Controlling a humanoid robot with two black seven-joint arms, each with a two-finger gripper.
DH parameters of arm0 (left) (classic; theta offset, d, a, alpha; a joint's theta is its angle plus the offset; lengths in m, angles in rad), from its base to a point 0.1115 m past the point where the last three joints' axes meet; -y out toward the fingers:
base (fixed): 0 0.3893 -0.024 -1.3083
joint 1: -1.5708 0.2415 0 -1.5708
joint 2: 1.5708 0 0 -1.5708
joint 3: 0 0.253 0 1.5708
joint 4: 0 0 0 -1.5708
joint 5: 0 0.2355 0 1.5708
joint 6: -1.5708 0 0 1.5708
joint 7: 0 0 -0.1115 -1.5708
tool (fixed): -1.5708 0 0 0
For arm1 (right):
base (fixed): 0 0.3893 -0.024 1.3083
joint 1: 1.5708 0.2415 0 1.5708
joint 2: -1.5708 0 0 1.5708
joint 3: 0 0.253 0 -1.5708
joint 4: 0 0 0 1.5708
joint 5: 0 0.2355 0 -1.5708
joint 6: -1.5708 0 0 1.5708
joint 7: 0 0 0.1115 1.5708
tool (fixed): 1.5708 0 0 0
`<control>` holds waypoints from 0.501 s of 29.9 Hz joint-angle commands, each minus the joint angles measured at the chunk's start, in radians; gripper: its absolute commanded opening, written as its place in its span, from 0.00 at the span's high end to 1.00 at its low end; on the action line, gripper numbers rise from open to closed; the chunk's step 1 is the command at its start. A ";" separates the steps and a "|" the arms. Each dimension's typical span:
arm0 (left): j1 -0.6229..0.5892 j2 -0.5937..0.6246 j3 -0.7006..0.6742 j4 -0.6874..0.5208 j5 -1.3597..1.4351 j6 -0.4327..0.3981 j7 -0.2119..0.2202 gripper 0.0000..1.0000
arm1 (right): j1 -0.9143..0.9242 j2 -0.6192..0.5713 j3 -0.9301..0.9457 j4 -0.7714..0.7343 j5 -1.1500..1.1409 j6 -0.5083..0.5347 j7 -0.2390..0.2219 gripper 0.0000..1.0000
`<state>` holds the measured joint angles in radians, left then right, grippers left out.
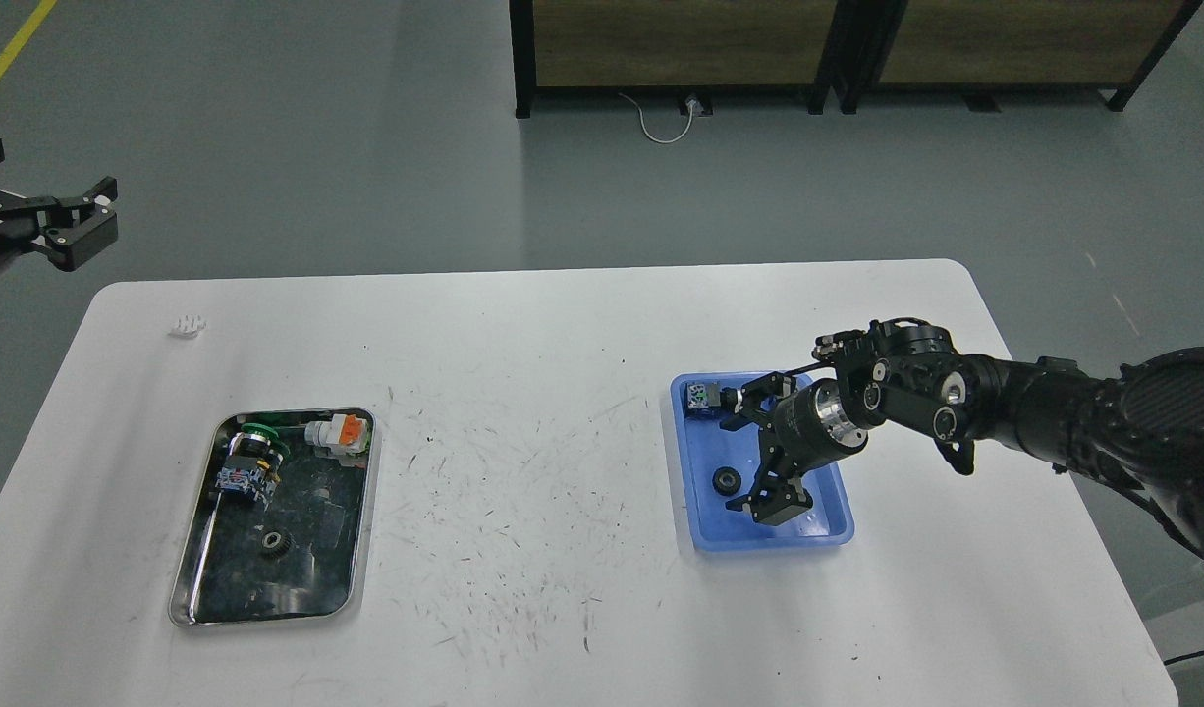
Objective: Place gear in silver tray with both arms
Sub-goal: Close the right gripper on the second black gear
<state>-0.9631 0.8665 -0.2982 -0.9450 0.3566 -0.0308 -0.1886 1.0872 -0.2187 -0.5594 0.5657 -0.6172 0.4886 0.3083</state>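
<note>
Right gripper (754,457) spread wide, empty, over blue tray (838,525) | gear (727,481) just left of fingers | shift left, straddle, close square | silver tray (361,550) far left | left gripper (67,231) open, empty.

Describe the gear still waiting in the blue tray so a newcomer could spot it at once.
On the white table, find the blue tray on the right. The gear lies flat near its left wall, just left of the right tool. It is a small black toothed ring, unlike the boxy coloured part at the tray's far corner.

Black jointed arms (1005,412), silver wrist ring (838,417)
</note>
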 commanded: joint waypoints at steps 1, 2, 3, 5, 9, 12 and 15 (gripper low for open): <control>0.000 0.000 0.001 0.000 -0.002 0.000 0.000 0.02 | -0.012 0.024 -0.001 -0.023 0.001 0.000 -0.001 0.00; -0.003 0.000 -0.001 0.000 -0.002 0.000 0.000 0.02 | -0.013 0.030 -0.001 -0.032 0.001 0.000 -0.001 0.00; -0.005 0.000 -0.001 0.000 -0.002 0.000 0.000 0.02 | -0.019 0.036 -0.001 -0.041 0.002 0.000 -0.001 0.00; -0.006 0.008 -0.001 -0.001 -0.002 -0.001 0.000 0.02 | -0.027 0.056 -0.001 -0.059 0.004 0.000 -0.001 0.01; -0.013 0.014 -0.001 -0.001 -0.004 -0.003 0.000 0.02 | -0.027 0.081 -0.001 -0.067 0.008 0.000 -0.001 0.01; -0.013 0.015 -0.001 -0.001 -0.004 -0.003 0.000 0.02 | -0.024 0.087 -0.001 -0.076 0.010 0.000 -0.001 0.04; -0.013 0.017 -0.001 -0.001 -0.004 -0.003 0.000 0.02 | -0.026 0.087 -0.001 -0.076 0.010 0.000 -0.001 0.06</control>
<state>-0.9754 0.8829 -0.2989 -0.9464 0.3527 -0.0337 -0.1886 1.0613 -0.1327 -0.5599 0.4907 -0.6078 0.4887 0.3068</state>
